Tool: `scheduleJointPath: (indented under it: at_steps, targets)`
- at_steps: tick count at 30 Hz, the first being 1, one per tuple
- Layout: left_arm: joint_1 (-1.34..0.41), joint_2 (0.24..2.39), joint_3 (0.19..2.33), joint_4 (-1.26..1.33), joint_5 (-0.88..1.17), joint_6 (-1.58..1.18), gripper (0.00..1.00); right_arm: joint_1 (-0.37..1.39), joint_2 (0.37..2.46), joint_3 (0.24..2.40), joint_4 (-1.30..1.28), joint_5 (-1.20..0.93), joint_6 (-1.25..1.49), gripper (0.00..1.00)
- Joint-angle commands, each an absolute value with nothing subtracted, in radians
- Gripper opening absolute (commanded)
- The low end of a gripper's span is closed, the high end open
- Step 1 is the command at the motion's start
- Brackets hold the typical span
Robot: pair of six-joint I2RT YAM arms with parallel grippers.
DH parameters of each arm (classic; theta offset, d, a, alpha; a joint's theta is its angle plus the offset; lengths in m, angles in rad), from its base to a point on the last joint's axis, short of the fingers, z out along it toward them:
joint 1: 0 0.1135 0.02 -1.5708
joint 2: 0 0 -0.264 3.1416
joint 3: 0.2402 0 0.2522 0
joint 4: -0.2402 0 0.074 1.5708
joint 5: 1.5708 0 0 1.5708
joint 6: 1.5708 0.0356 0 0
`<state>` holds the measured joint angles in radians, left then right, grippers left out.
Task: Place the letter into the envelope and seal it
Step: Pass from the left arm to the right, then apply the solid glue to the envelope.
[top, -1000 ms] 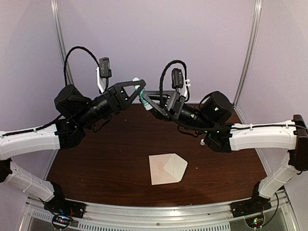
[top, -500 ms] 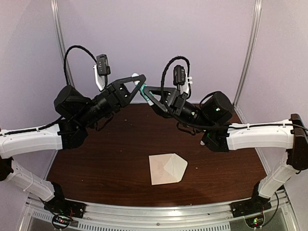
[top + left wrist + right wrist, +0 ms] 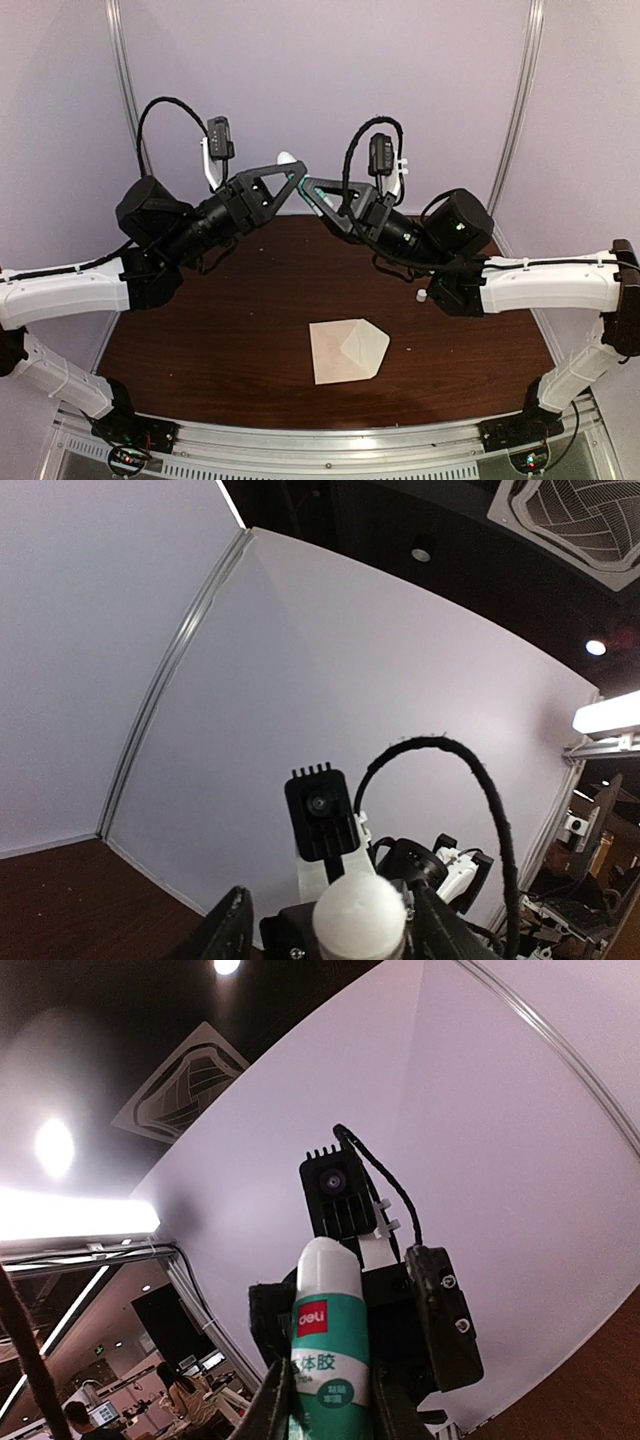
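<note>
Since the earlier frame your right gripper [image 3: 330,1402] clamped the green-and-white plastic glue stick [image 3: 329,1345] at upper centre, your left gripper [image 3: 333,927] parted, so a shallow grip risked dropping it.

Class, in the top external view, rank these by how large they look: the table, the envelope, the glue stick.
1. table
2. envelope
3. glue stick, mostly hidden and held up nearer the camera, so its rank is less sure.
</note>
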<state>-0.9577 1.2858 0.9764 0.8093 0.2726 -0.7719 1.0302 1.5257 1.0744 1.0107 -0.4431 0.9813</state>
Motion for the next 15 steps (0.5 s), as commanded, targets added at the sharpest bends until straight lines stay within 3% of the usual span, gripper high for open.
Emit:
scheduleJointPath:
  at_steps: [1, 8, 15]
  targets:
    - [-0.957, 1.227, 0.97, 0.669, 0.226, -0.729, 0.61, 1.028, 1.399, 1.066, 0.846, -0.329, 0.854, 0.12]
    - [-0.949, 1.139, 0.968, 0.303, 0.171, -0.66, 0.75, 0.985, 1.251, 1.026, 0.439, -0.153, 0.719, 0.09]
    - [-0.819, 1.22, 1.064, -0.061, 0.36, -0.521, 0.67, 0.955, 1.163, 0.996, 0.09, -0.017, 0.658, 0.08]
